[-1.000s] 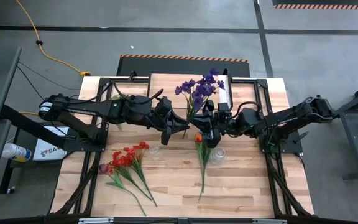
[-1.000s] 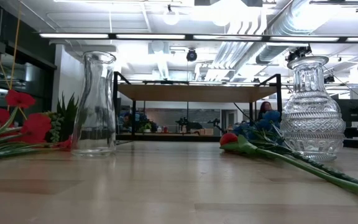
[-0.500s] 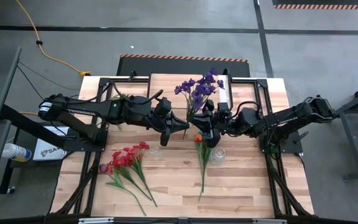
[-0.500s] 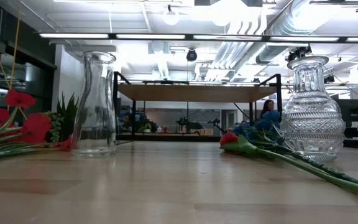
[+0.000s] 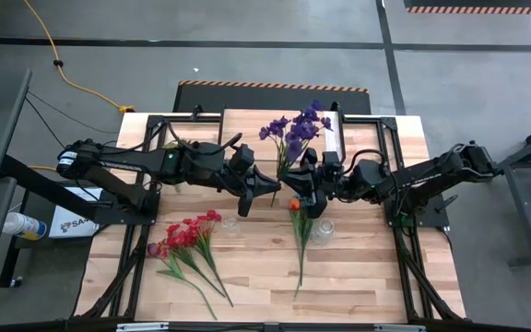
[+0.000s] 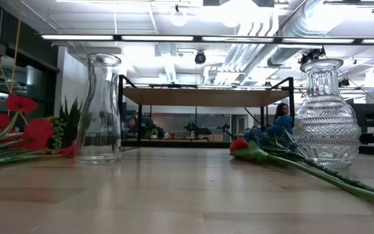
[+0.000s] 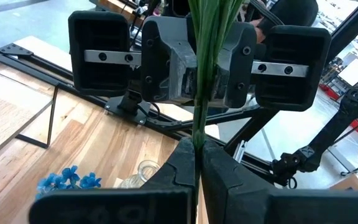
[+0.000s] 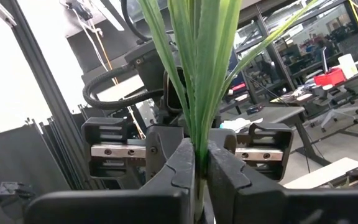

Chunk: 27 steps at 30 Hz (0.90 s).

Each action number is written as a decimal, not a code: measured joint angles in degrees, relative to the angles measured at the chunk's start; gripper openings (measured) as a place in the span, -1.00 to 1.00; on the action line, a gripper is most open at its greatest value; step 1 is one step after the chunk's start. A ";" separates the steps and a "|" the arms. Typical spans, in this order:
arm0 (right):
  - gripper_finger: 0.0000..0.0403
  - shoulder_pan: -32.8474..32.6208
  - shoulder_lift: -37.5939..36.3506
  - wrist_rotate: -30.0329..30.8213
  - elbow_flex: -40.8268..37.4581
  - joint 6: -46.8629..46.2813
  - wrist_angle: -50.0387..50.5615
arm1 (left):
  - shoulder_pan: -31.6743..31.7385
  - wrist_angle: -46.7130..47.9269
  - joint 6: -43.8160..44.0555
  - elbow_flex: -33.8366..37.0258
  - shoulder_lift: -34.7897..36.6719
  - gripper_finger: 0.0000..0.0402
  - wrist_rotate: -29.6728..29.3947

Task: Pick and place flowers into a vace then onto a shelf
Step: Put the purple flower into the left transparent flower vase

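Closest to the front edge of the big light-wood tabletop (image 5: pixel 358 277), a bunch of red artificial flowers with long green stems (image 5: pixel 188 242) is lying flat on the left side. In the low view those red blooms (image 6: pixel 24 130) are sitting just beside a plain clear glass bottle vase (image 6: pixel 102 107), which is standing upright. Over to the right, a single long-stemmed spray with an orange-red bloom (image 5: pixel 300 238) is lying flat too, its stem running toward the front edge. Its bloom is resting near a round-bellied cut-glass vase (image 6: pixel 330 117), also upright, with some blue blossoms (image 6: pixel 271 138) lying low behind it.

Further back, around mid-table, both arms are meeting in the air. The left gripper (image 7: pixel 199 160) is clenching its fingers on the green stems of the purple flower spray (image 5: pixel 295 132), and the right gripper (image 8: pixel 199 163) is pinching the same stem bundle from the other side, so the two are facing each other with the stems (image 7: pixel 202 68) between them. The purple blooms are sticking out toward the back of the table.

Behind all that, the low light-wood shelf on thin black legs (image 6: pixel 206 97) is standing at the far end, and a person (image 6: pixel 281 114) is sitting way back in the room.
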State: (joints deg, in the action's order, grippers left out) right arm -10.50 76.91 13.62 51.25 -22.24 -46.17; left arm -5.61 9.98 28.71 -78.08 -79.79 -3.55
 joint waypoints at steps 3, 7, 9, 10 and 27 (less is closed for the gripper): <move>-0.85 0.00 -0.07 -0.02 0.01 0.05 0.01 | 0.00 -0.02 0.00 0.00 0.00 -0.80 -0.02; -0.82 0.00 -0.38 -0.08 0.00 0.14 0.14 | 0.00 -0.17 -0.01 0.00 0.00 -0.80 -0.07; -0.82 0.00 -0.38 -0.18 0.00 0.14 0.13 | 0.00 -0.13 -0.32 0.00 0.00 -0.80 -0.12; -0.82 0.00 -0.40 -0.30 0.00 0.13 0.13 | 0.00 -0.14 -0.47 0.00 0.00 -0.80 -0.13; -0.65 0.04 -0.51 -4.68 0.00 -0.86 0.08 | 0.38 0.45 -3.39 0.00 0.31 -0.80 -1.80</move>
State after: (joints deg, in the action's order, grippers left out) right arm -10.46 76.40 8.94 51.24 -23.11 -46.09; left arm -5.23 10.42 25.32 -78.08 -79.48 -5.35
